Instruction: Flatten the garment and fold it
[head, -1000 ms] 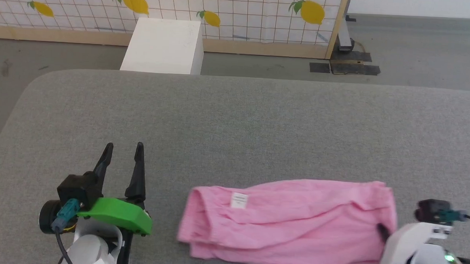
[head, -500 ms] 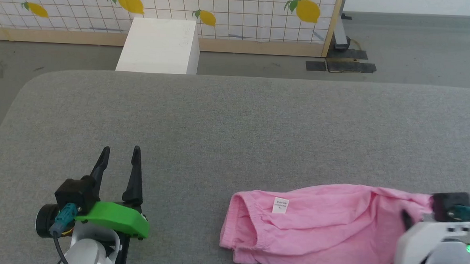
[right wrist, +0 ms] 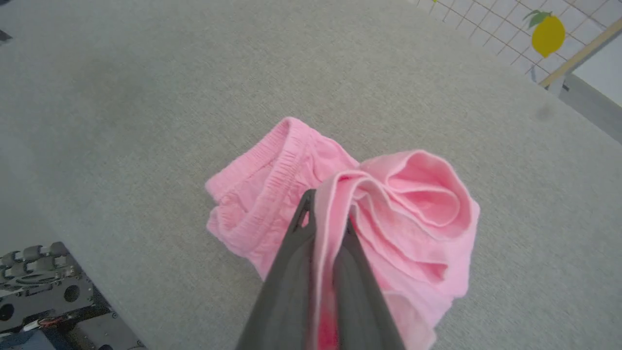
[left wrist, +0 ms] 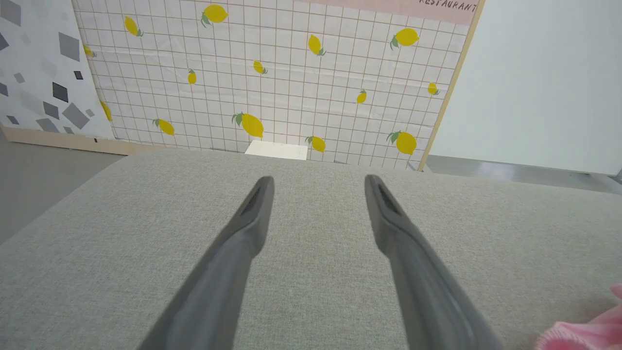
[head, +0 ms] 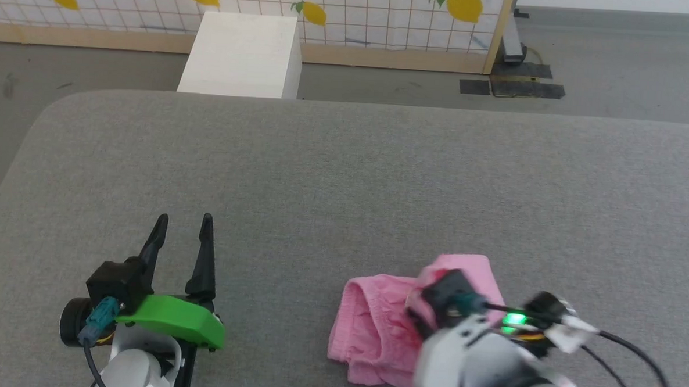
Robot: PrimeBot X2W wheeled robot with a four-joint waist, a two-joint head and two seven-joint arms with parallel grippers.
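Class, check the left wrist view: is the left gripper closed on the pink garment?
No: the fingers of the left gripper stand apart over the grey surface, with the garment off at that view's lower right corner.

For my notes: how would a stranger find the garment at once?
Look at the wide grey table, near its front edge, right of the middle. The garment lies bunched there, pinched by the right gripper; it is the one pink thing.

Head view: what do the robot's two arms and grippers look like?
Left gripper: two long tapering dark fingers, a bright green plastic cover, a teal plug with black cable, a pale rounded forearm. Right gripper: same dark fingers, white forearm, a lit green light, a looping black cable.
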